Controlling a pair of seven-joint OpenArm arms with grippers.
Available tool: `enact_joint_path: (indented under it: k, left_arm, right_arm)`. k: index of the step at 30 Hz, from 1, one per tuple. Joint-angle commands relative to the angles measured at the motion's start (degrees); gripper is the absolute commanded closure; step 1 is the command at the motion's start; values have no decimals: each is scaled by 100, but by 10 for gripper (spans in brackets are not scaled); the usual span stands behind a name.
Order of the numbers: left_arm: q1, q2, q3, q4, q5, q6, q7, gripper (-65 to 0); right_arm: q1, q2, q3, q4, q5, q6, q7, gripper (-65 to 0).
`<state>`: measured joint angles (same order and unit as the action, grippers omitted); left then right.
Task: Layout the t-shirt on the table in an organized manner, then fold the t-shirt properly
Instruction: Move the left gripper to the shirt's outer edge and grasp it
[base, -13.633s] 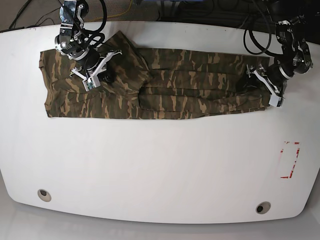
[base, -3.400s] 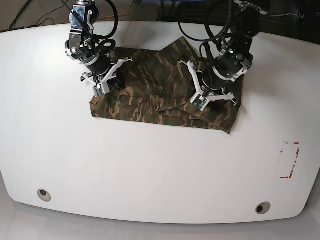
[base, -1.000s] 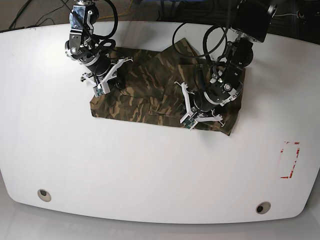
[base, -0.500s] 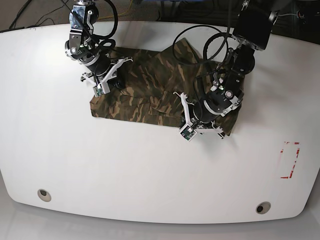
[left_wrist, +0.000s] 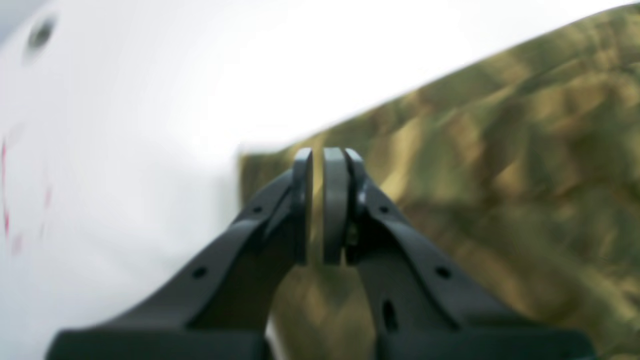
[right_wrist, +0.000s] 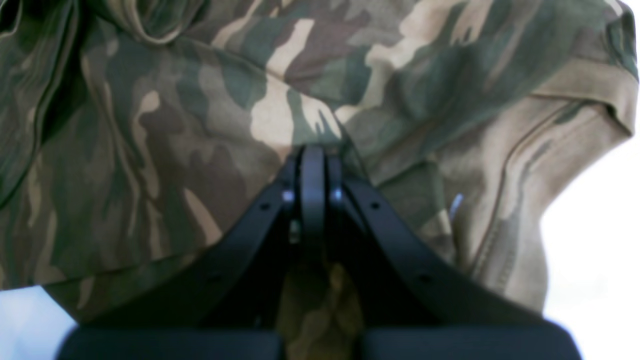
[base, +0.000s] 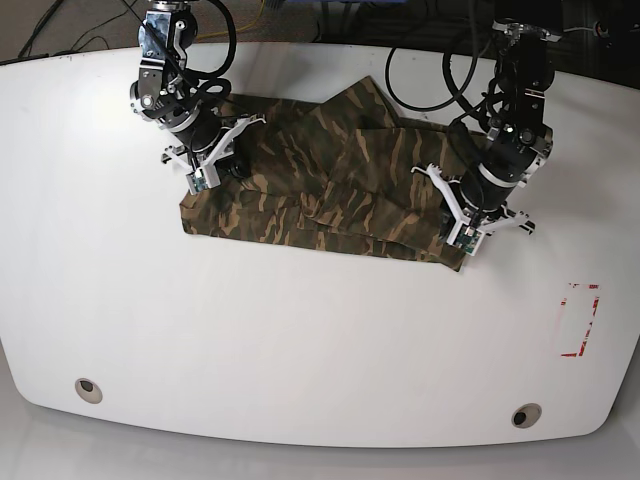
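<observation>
The camouflage t-shirt (base: 330, 190) lies folded into a band across the back half of the white table (base: 300, 340). My left gripper (base: 460, 252) is shut at the shirt's right end, near its front right corner. In the left wrist view its tips (left_wrist: 322, 155) hover at the edge of the t-shirt (left_wrist: 500, 150), with no cloth visible between them. My right gripper (base: 222, 168) is shut over the shirt's left end. In the right wrist view its tips (right_wrist: 312, 150) hover above the t-shirt (right_wrist: 200, 125), beside a sleeve hem (right_wrist: 575, 95).
Two grommet holes (base: 88, 388) (base: 525, 415) sit near the table's front edge. A red-marked rectangle (base: 580, 320) is at the right. Dark cables (base: 430, 60) trail behind the back edge.
My left arm has swung from the shirt's front middle to its right end, and its gripper has shut. The shirt's right part lies flatter. The right arm has not moved.
</observation>
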<state>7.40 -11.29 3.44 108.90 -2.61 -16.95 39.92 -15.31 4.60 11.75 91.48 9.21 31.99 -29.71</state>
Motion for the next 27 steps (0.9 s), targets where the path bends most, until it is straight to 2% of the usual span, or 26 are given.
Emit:
enact_joint_path:
  k: [1,8,21,27]
  left_arm:
    - [21,8,-322,112,-60,-24,-172,-27]
    - [311,-1,-630,77,-16,-551,-375,-27]
    - [469,-1,-894,-802,-25,-560,-445,-27]
    - [460,-1,-867,-1488,-25,-560,-867,-27]
  right_arm:
    - [-65,28,-10,-36,-284,-12,-462,0]
    - [-65,28,-19,-36,-293,-12,-462,0]
    - [-56,28,-19,-27,-284,-3,-462,0]
    - [-56,19,-28,-1,-275,-3,-462,0]
